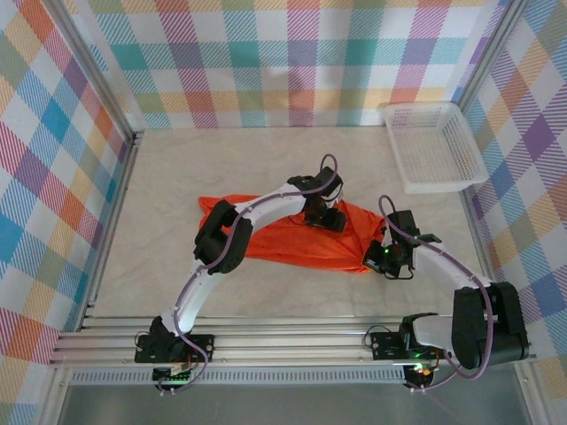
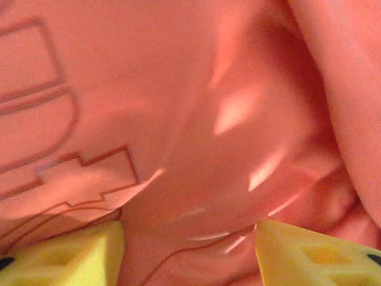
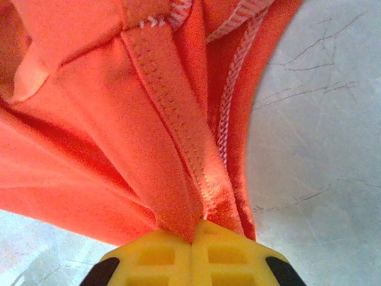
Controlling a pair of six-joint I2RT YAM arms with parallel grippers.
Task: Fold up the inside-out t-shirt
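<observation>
The shirt (image 1: 292, 250) looks light, limp and prone to bunching. Right fingers (image 3: 161, 259) clamp its stitched hem, a sound hold; left fingers (image 2: 65, 259) stand parted over cloth.

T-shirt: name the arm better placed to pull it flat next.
Right, probably. The right gripper is shut on a seamed edge of the t-shirt; the left gripper sits mid-garment with its fingers apart.

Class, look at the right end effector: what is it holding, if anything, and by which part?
The right end effector is shut on the orange t-shirt, pinching a bunched stitched seam at its edge.
</observation>
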